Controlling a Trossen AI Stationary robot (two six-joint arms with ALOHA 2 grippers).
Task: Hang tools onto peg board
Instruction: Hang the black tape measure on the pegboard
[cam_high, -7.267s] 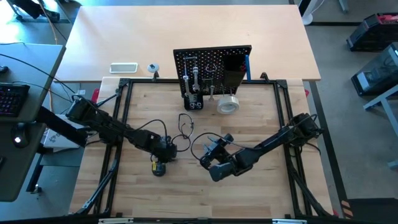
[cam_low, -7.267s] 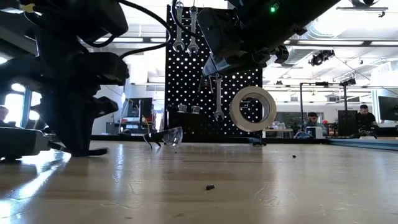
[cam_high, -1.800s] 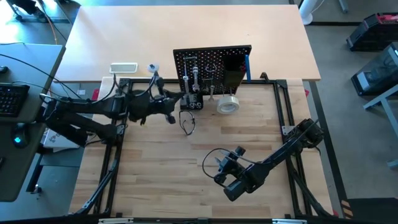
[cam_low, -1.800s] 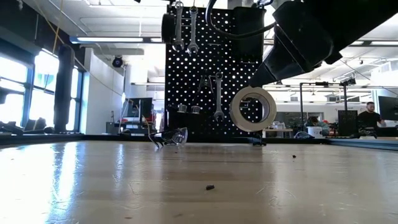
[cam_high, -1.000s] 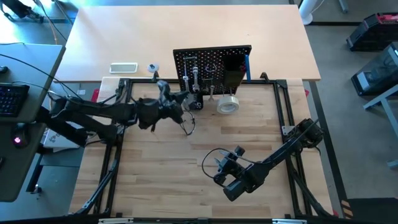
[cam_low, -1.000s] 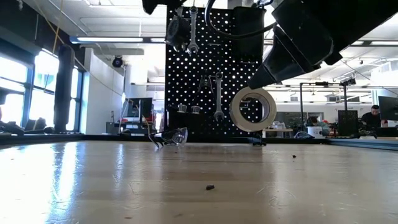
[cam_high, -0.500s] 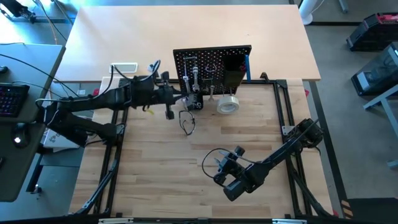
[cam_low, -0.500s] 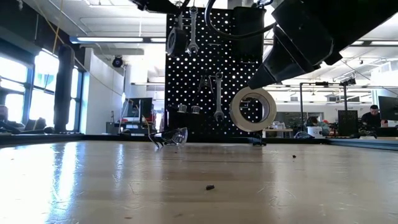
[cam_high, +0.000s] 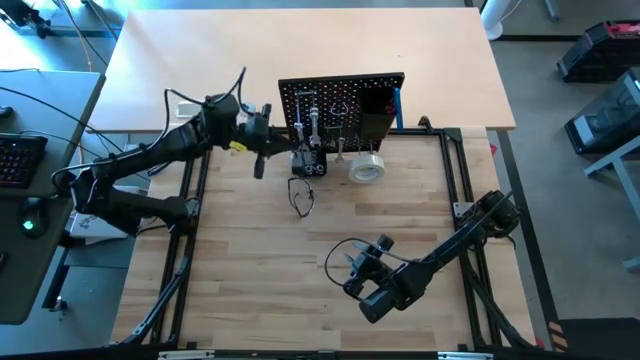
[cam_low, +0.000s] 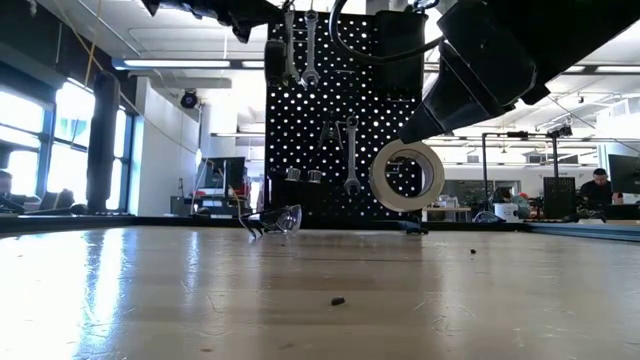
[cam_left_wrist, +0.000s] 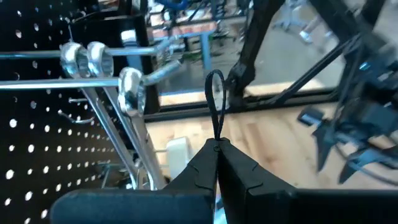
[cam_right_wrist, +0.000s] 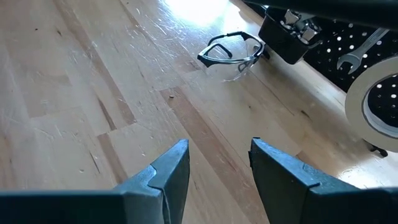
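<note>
While your left gripper (cam_left_wrist: 216, 152) stays pinched tight on a tool's thin black hanging loop (cam_left_wrist: 215, 112), it hovers high at the left edge of the peg board (cam_high: 342, 103), just beside the silver wrenches (cam_left_wrist: 99, 62) on their hooks. Safety glasses (cam_high: 300, 196) lie on the table below; a tape roll (cam_low: 406, 174) hangs at the board's foot. Your right gripper (cam_right_wrist: 214, 163) waits well apart, fingers spread, empty, low over bare wood.
</note>
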